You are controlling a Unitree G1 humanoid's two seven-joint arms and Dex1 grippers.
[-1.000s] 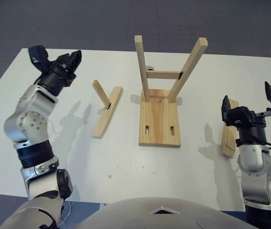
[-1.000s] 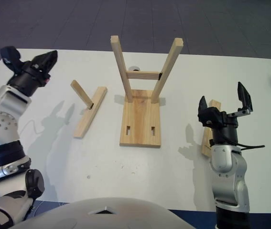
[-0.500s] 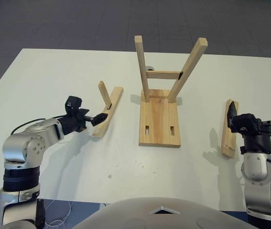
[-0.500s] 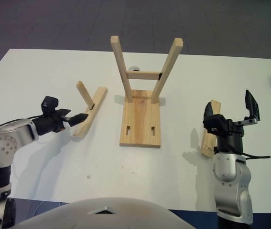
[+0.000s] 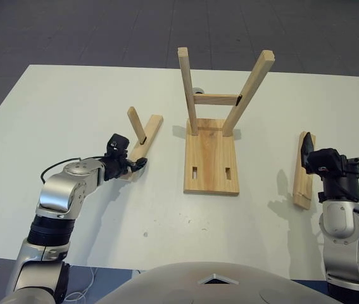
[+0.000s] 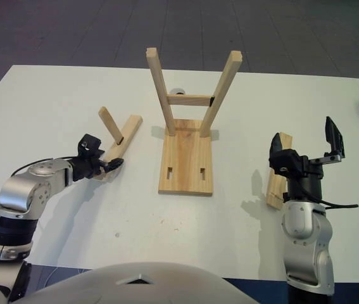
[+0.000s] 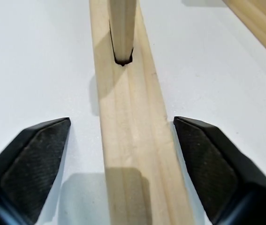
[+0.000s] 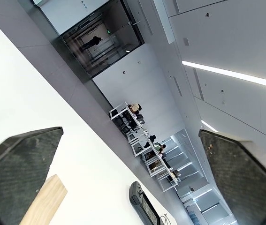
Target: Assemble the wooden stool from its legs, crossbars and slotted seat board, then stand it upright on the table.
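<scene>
Left tool point(image 5: 136, 164) forward; two loose legs point(image 5: 142, 147), two fitted

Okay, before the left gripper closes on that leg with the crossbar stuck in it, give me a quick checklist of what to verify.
1. Left gripper open, a finger on each side of the leg: ok.
2. Leg roughly centred between the fingers: ok.
3. Crossbar sitting in the leg's hole: ok; how tight, cannot tell.
4. Seat board with its two near slots free: ok.
5. Right gripper open and well away, by the loose leg: ok.
</scene>
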